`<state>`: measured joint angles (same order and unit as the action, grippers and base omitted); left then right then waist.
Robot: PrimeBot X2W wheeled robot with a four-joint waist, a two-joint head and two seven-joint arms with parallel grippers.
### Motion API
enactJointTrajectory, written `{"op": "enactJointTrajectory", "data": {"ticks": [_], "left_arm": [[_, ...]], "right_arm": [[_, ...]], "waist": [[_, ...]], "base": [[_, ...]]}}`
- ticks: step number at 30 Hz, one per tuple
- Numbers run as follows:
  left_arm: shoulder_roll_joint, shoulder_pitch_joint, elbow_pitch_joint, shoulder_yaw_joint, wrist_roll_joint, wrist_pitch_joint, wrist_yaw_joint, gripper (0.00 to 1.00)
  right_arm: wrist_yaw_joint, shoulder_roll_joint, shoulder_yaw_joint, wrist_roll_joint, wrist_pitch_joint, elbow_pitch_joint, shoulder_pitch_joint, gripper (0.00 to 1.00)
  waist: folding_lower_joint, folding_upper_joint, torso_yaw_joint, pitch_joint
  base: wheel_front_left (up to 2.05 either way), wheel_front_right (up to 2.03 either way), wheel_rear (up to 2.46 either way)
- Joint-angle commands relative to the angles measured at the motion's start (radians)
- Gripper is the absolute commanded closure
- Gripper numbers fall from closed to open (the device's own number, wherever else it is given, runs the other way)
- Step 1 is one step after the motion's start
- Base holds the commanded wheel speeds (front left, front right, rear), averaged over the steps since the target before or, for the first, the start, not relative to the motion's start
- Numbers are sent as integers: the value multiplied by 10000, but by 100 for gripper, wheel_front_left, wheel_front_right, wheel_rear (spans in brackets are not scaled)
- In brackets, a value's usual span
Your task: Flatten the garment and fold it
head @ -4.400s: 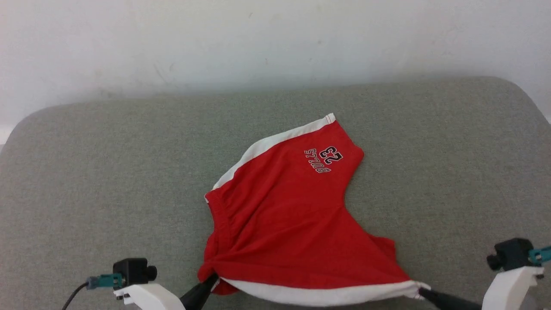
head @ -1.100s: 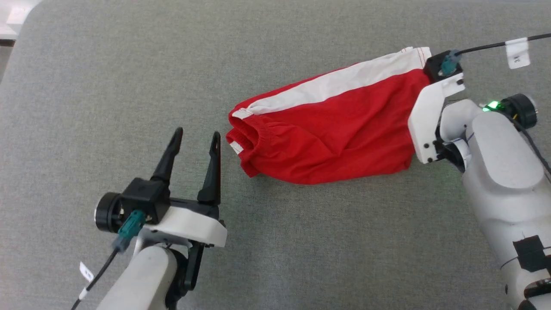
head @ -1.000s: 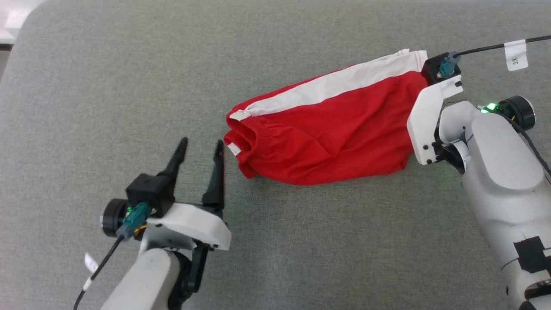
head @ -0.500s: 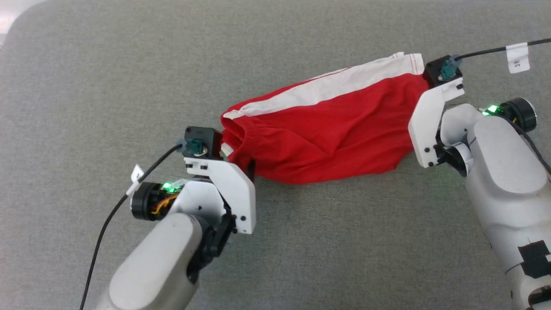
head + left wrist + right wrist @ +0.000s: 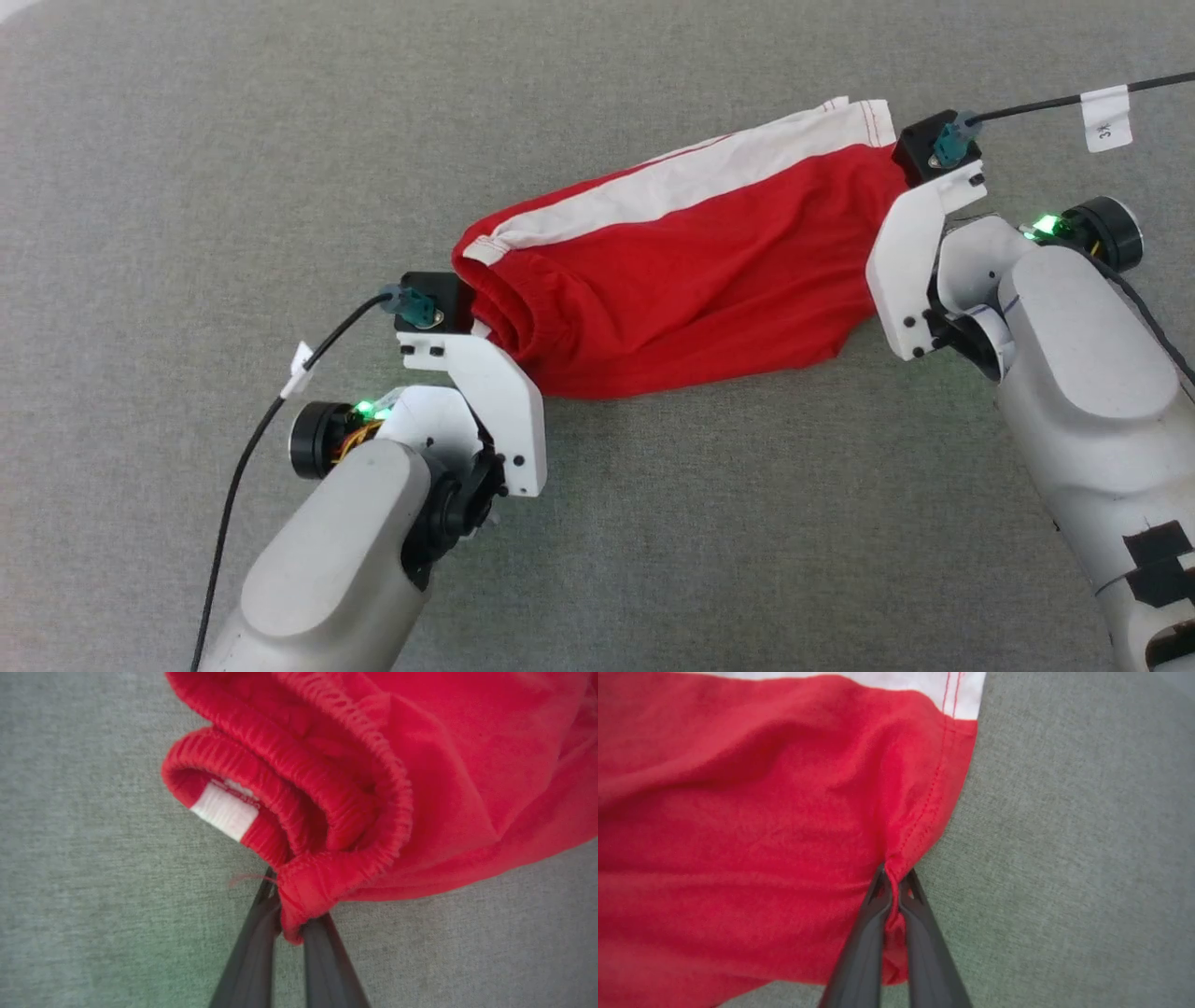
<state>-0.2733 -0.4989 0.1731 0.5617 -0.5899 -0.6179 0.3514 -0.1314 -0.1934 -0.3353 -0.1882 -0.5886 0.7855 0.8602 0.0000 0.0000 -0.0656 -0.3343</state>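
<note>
On open padding [image 5: 187,187], left gripper [image 5: 288,907], right gripper [image 5: 894,879] pinch garment [image 5: 691,280] edges.

Pinches the garment [image 5: 672,271] at its waistband with the left tool [image 5: 287,903], at its hem with the right tool [image 5: 894,882]; angles left forearm [image 5: 327,569] and right forearm [image 5: 1092,373] inward.

The whole garment [image 5: 691,280] on the grey surface [image 5: 187,168] is looked down on steeply from above by the head camera. The left wrist camera is held really close along the left gripper [image 5: 286,900], pointed at the garment's 8 o'clock end. The right one is kept just as close along the right gripper [image 5: 893,879], at the 2 o'clock end. Both ends are shared with the head view.
</note>
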Motion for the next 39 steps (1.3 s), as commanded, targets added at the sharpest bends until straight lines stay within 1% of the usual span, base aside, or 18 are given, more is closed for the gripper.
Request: {"op": "enactJointTrajectory", "data": {"ticks": [1, 6, 10, 16, 20, 23, 27, 30, 31, 32, 33, 37, 39], "left_arm": [[45, 333, 296, 134, -175, -15, -153, 100], [-72, 398, 282, -77, -367, 389, -419, 100], [-264, 575, 162, -322, -574, 601, -543, 100], [-789, 1298, -60, -449, -798, 469, -600, 100], [-1040, 1972, -166, -460, -994, 262, -517, 100], [-1066, 2384, -201, -472, -1178, 179, -459, 100], [-1051, 2772, -188, -552, -1413, 150, -381, 100], [-1054, 2977, -266, -629, -1594, 116, -364, 100], [-1055, 3031, -325, -676, -1646, 145, -356, 74], [-1061, 3078, -405, -744, -1691, 212, -347, 8], [-1059, 3126, -482, -855, -1767, 301, -335, 0], [-1062, 3442, -1063, -1406, -2216, 451, -121, 0], [-1189, 3598, -1490, -1627, -2365, 430, -42, 0]], "right_arm": [[7, -28, -129, -124, -7, 70, -202, 100], [7, -219, -218, -597, 59, -104, -417, 100], [7, -514, -283, -1238, 34, -607, -880, 100], [7, -923, -70, -2440, -227, -2043, -2372, 100], [7, -1080, 419, -2726, -320, -3226, -3773, 100], [7, -868, 930, -2729, -457, -4034, -5034, 100], [7, -224, 1572, -2597, -736, -5033, -6560, 100], [7, 275, 2054, -2400, -864, -5744, -7278, 100], [7, 429, 2243, -2312, -817, -5976, -7421, 100], [7, 539, 2381, -2226, -783, -6197, -7533, 58], [7, 624, 2491, -2189, -790, -6404, -7630, 0], [7, 871, 3101, -2274, -863, -7208, -7948, 0], [7, 909, 3450, -2399, -1042, -7619, -8084, 0]], "waist": [[0, 0, -26, 66], [0, 0, -72, 377], [0, 0, -51, 760], [0, 0, 132, 1473], [0, 0, 281, 1819], [0, 0, 297, 1961], [0, 0, 312, 2056], [0, 0, 329, 2115], [0, 0, 332, 2152], [0, 0, 329, 2188], [0, 0, 324, 2227], [0, 0, 294, 2432], [0, 0, 245, 2512]], "base": [[0, 0, 0], [0, 0, 0], [0, 0, 0], [0, 0, 0], [0, 0, 0], [0, 0, 0], [0, 0, 0], [0, 0, 0], [0, 0, 0], [0, 0, 0], [0, 0, 0], [0, 0, 0], [0, 0, 0]]}}
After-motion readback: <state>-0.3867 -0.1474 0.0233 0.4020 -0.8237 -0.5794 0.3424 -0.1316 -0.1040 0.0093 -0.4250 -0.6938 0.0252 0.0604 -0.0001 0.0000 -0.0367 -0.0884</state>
